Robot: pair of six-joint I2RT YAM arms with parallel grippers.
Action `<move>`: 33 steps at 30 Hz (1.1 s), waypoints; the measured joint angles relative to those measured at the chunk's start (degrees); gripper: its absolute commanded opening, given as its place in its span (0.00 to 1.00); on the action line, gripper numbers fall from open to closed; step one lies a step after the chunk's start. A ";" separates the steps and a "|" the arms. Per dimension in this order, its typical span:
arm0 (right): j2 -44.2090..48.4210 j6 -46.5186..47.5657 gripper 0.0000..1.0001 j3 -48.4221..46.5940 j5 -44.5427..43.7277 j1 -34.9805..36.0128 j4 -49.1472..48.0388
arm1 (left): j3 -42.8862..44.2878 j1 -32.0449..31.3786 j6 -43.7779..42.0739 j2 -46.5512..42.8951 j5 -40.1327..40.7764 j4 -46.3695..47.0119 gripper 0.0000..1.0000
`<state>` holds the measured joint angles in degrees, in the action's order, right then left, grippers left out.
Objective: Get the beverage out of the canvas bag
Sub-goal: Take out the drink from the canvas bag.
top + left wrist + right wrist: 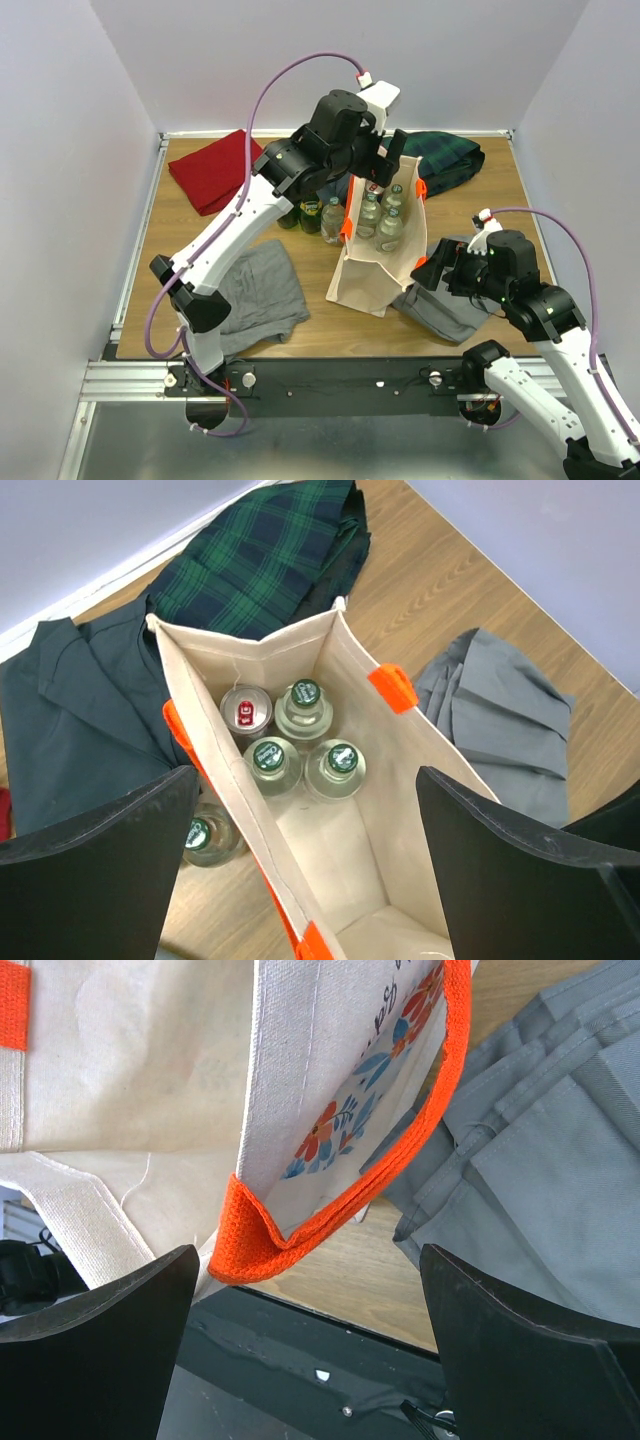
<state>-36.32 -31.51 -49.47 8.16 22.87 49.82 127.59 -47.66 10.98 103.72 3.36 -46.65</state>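
The left gripper (pixel 308 772) hangs over the canvas bag (pixel 372 280), fingers wide apart, holding nothing. Its camera looks down inside the bag: a red-topped can (pixel 246 711) and three green-capped bottles (pixel 304 708) stand at one end. The right gripper (pixel 308 1250) sits beside the bag, wide apart too, empty. Only its camera shows the bag's flower print (pixel 320 1140).

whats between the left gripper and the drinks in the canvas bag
Nothing. In the left wrist view the open left gripper looks down at a slant through the canvas bag's open mouth at three green-capped bottles and a can.
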 measured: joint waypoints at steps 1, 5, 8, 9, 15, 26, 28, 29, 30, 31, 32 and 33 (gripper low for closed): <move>0.00 0.00 1.00 0.00 0.00 0.00 0.00 | 0.35 -0.33 -0.11 0.04 0.09 -0.11 0.99; 0.00 0.00 1.00 0.00 0.00 0.00 0.00 | 1.16 -1.11 -0.24 0.04 0.11 -0.20 0.99; 0.02 0.02 1.00 0.00 0.00 0.00 0.00 | 1.25 -1.25 -0.24 0.04 0.09 -0.20 0.99; 0.02 0.02 1.00 0.00 0.00 0.00 0.00 | 1.29 -1.25 -0.24 0.09 0.07 -0.20 0.99; 0.57 0.02 1.00 0.00 0.00 0.00 0.00 | 5.07 -2.14 -0.31 2.12 -0.02 -0.98 0.99; 1.03 0.04 1.00 0.00 0.02 0.00 0.00 | 9.18 -5.73 -0.57 5.92 -0.42 -2.89 0.99; 1.14 0.04 1.00 0.00 0.02 0.00 0.00 | 9.62 -6.01 -0.57 6.51 -0.48 -2.93 0.99; 1.20 0.04 1.00 0.00 0.02 0.00 0.00 | 9.66 -6.12 -0.57 6.75 -0.55 -2.95 0.99; 1.27 0.07 1.00 0.00 0.04 0.00 0.00 | 9.66 -6.12 -0.57 6.97 -0.61 -2.99 0.99; 1.36 0.07 1.00 0.00 0.04 0.00 0.00 | 9.66 -6.16 -0.57 7.10 -0.70 -3.04 0.99; 1.40 0.07 1.00 0.00 0.04 0.00 0.00 | 9.62 -6.21 -0.59 7.21 -0.81 -3.06 0.99; 1.44 0.07 1.00 0.00 0.04 0.00 0.00 | 9.53 -6.32 -0.63 7.32 -0.87 -3.13 0.99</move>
<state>-34.87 -31.44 -49.47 8.21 22.87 49.82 137.12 -53.98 10.35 111.04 2.48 -49.78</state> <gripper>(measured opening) 0.998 0.990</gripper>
